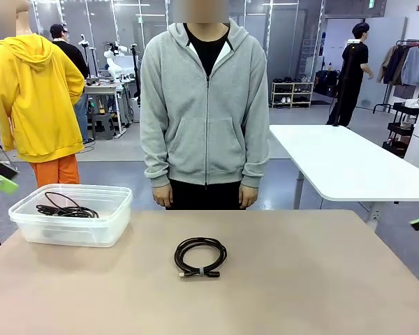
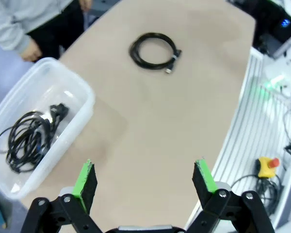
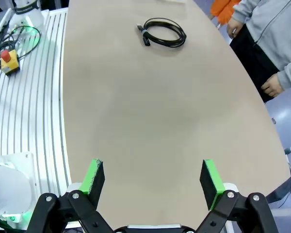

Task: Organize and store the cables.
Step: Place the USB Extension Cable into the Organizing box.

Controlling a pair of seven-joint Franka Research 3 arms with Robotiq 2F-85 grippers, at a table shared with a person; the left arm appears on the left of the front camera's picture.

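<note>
While both tools hang above the tabletop [image 1: 321,279] with nothing between their fingers, one coiled cable [image 1: 200,257] lies flat near the middle of the tabletop, a little toward the far edge where a person in a grey hoodie [image 1: 204,105] stands with hands down. The left tool [image 2: 145,180] is spread wide, its green pads [image 2: 83,177] well apart, hovering over the robot-side part of the tabletop near the left edge; in the left wrist view the coil [image 2: 154,50] lies well ahead of the fingers, far from them, its plug ends on the side toward the robot's edge. The right tool [image 3: 153,178] is likewise released and wide, above the right part of the tabletop near the robot's edge; in the right wrist view the same coil [image 3: 162,32] sits far ahead of it, well apart from its pads [image 3: 93,175]. A clear plastic bin [image 1: 28,227] stands at the far left corner of the tabletop, and a loosely bundled cable [image 2: 29,138] rests inside it, to the side of the left tool and nearer to it than the coil on the open tabletop
</note>
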